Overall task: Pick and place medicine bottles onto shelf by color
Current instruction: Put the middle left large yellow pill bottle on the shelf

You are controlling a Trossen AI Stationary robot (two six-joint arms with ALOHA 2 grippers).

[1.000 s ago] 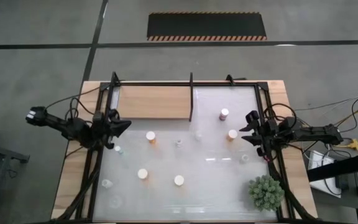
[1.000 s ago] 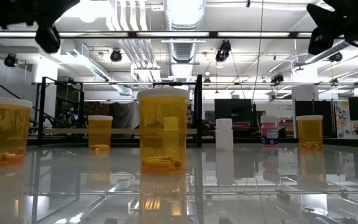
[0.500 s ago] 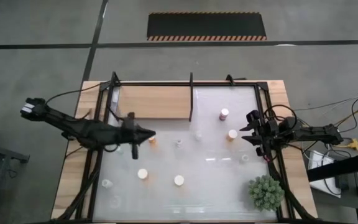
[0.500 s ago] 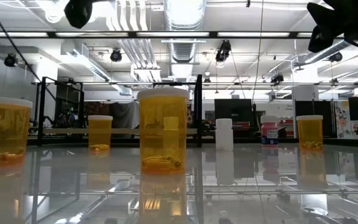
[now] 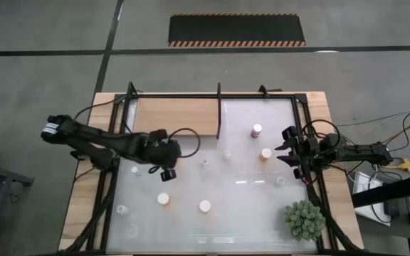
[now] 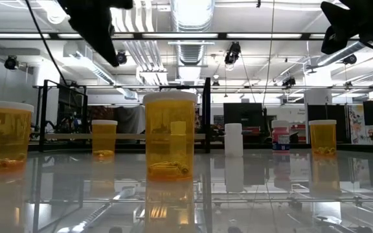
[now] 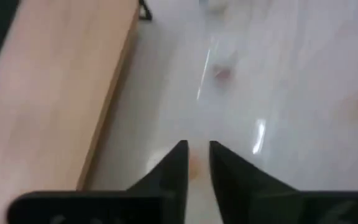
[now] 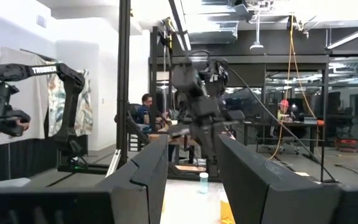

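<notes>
Left gripper (image 5: 168, 165) over table (image 5: 248, 188) beside shelf (image 5: 176, 116), fingers nearly closed, empty; right gripper (image 5: 288, 151) at table edge, fingers apart, empty.

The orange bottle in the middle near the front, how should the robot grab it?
Grab the orange bottle around its round body just under the white cap, coming straight down from above. It stands upright with nothing close beside it, so the fingers fit on both sides.

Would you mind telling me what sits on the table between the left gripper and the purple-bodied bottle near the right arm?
In the high view, two small clear bottles stand between the left gripper and the purple bottle; otherwise the tabletop there is bare.
</notes>
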